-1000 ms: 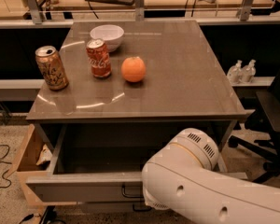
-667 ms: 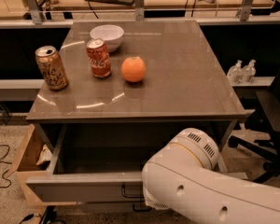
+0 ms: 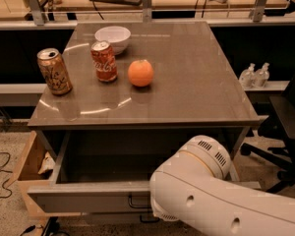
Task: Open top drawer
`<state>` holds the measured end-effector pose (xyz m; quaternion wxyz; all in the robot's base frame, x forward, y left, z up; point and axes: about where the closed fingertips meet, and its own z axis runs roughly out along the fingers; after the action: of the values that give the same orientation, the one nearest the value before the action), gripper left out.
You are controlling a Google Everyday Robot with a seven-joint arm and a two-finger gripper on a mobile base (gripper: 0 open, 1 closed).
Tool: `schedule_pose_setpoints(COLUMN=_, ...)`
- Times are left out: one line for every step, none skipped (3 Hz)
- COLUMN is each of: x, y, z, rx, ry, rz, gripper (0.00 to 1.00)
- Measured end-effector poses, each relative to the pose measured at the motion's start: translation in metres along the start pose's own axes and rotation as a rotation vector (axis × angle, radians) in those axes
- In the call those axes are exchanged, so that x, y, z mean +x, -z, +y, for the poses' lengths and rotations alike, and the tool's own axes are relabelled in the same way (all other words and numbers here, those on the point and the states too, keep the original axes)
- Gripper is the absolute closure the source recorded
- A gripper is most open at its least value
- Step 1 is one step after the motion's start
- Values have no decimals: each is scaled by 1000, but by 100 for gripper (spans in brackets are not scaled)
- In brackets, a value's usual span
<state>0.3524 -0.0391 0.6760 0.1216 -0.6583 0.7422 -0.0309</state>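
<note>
Nothing moved since earlier: top drawer [image 3: 83,196] sits pulled well out under the tabletop [image 3: 196,87], task looks basically done; pincer hidden behind white arm [image 3: 211,200] by the handle [image 3: 137,201], grip can't tell.

One camera, set high, faces the table [image 3: 201,82] head-on, tilted down. Close in: arm [image 3: 221,200] fills the lower-right foreground, gripper hidden behind it, low by the top drawer [image 3: 78,200] front.

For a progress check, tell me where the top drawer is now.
Camera view, bottom centre: the top drawer stands pulled out beneath the tabletop, its handle beside the white arm, which hides the gripper.
</note>
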Motion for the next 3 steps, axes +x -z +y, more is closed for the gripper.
schedule_pose_setpoints(x=0, y=0, z=0, rx=0, ry=0, rz=0, gripper=100)
schedule_pose_setpoints(x=0, y=0, z=0, rx=0, ry=0, rz=0, gripper=100)
schedule_pose_setpoints(x=0, y=0, z=0, rx=0, ry=0, rz=0, gripper=100)
